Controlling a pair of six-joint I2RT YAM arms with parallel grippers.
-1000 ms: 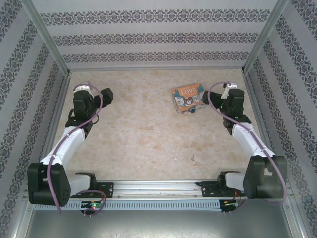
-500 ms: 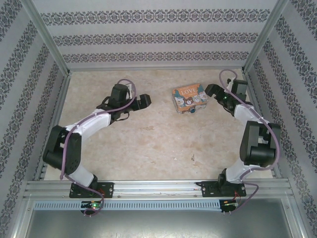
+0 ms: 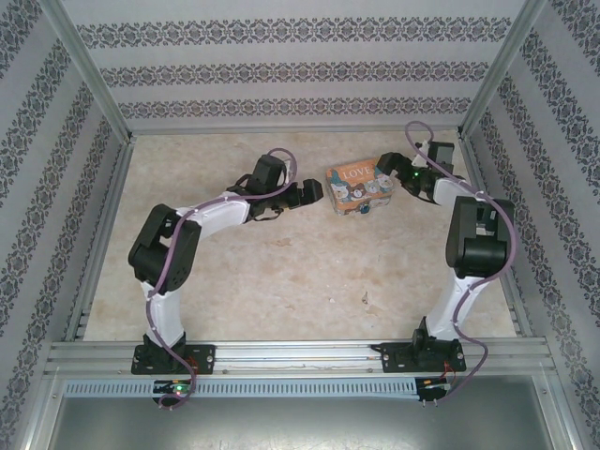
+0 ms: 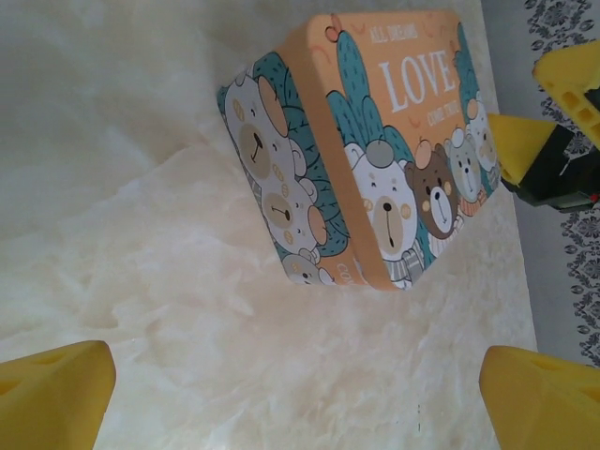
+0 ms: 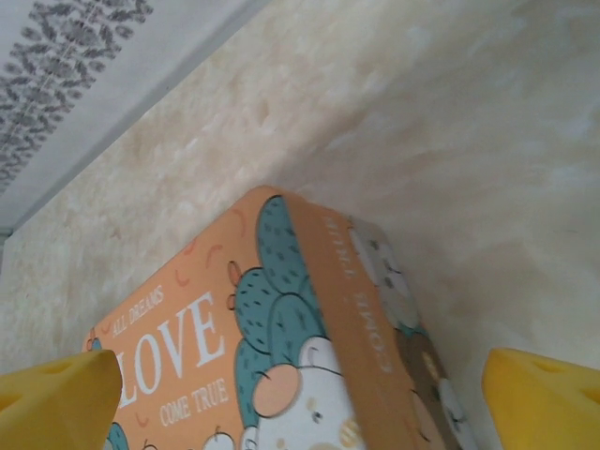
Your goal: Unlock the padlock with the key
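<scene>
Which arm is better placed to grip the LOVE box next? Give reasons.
Right, probably. The right hand, open, is almost at the LOVE box's right end, the box close in its wrist view. The left hand, also open, stands farther from the box's left side.

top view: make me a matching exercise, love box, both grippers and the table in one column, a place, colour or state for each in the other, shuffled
Column one
1 LOVE box
2 left gripper
3 right gripper
4 table

Column two
a open, just right of the box
b pale marbled beige
c orange lid with cartoon bears
d open, just left of the box

Pairs: 1-c, 2-d, 3-a, 4-b
</scene>
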